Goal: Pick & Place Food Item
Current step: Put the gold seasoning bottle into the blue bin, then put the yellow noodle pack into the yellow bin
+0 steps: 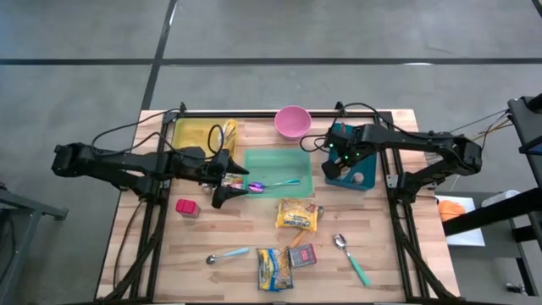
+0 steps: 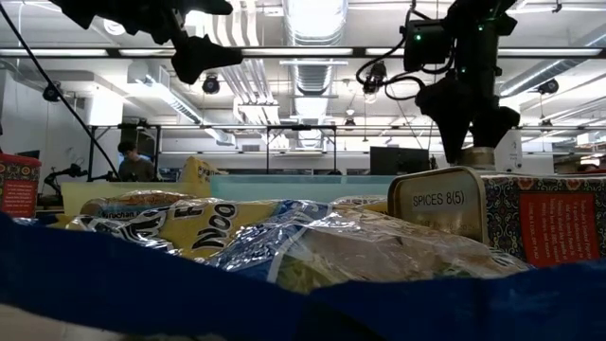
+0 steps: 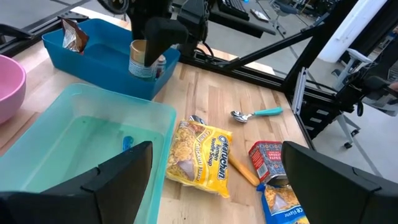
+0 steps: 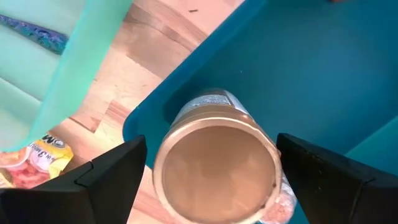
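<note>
The right gripper (image 4: 208, 180) hangs spread wide, holding nothing, over an upright can (image 4: 214, 168) standing inside the blue bin (image 4: 323, 68) at the table's far right, so a careless retreat could clip and topple it.

We read "SPICES 8(5)" on the tin (image 2: 437, 201) in the low view. The yellow noodle bag (image 2: 204, 232) shows big letters "Noo". Some other labels are too small to read.
</note>
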Robot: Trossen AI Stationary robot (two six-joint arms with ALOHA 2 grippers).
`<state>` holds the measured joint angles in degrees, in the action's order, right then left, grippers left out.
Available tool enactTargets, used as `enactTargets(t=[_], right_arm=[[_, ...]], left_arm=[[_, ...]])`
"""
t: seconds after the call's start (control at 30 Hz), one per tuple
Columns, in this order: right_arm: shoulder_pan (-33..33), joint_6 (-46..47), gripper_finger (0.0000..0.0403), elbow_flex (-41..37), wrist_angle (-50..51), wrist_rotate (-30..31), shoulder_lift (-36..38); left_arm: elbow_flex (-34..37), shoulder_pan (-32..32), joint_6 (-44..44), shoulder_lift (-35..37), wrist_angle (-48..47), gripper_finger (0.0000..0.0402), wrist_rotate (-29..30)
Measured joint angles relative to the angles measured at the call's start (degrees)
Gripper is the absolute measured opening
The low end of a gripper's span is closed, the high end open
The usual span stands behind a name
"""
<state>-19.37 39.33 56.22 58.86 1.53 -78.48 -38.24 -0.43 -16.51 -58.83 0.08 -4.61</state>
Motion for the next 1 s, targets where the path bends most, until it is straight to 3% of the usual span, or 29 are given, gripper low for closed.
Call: enactTargets(t=[0.4,0.63,0.8,1.0], right_arm=[[4.2,0.9,0.0354,10.8,15.3,8.1,0.1],[10.3,5.0,0.0354,17.7,16.8,9.1,0.1],[16.0,10.8,0.0354,20.4,16.8,9.1,0.1],[27.7,25.6,0.0354,19.4,15.7,9.1,0.1]], left_arm=[[0.0,0.0,0.0,0.0,-0.4,0.036,-1.2],[0.0,0.0,0.0,0.0,-0.4,0.036,-1.2],[0.0,0.0,-1.6,0.0,-0.4,0.036,-1.2],[0.1,0.0,-6.2,0.0,-1.7,0.036,-1.3]])
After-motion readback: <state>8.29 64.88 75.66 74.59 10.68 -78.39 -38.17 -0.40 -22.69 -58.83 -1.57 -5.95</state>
